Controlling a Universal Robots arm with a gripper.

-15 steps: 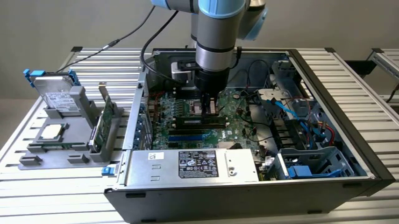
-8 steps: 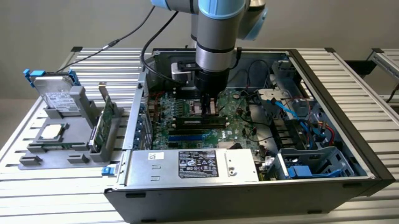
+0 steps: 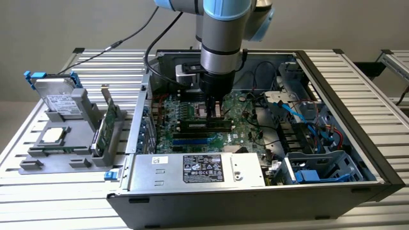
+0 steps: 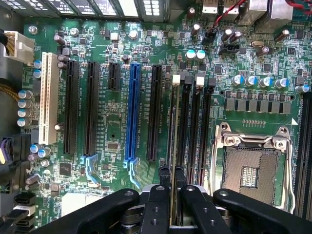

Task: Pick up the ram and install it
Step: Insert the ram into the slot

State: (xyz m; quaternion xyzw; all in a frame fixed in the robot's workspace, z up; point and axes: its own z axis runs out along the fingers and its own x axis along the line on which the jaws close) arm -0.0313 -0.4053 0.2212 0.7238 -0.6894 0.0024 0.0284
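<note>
As the ram (image 4: 171,122) hangs edge-on over the memory slots (image 4: 189,126), the arm's fingers (image 4: 157,204) pinch it, closed down to its thin edge.
Inside the open computer case (image 3: 355,124), the stick runs along the slot row beside the empty processor socket (image 4: 251,165); whether it touches cannot be judged. Seating it well likely calls for keeping it square to one slot and pressing straight, evenly down.
</note>
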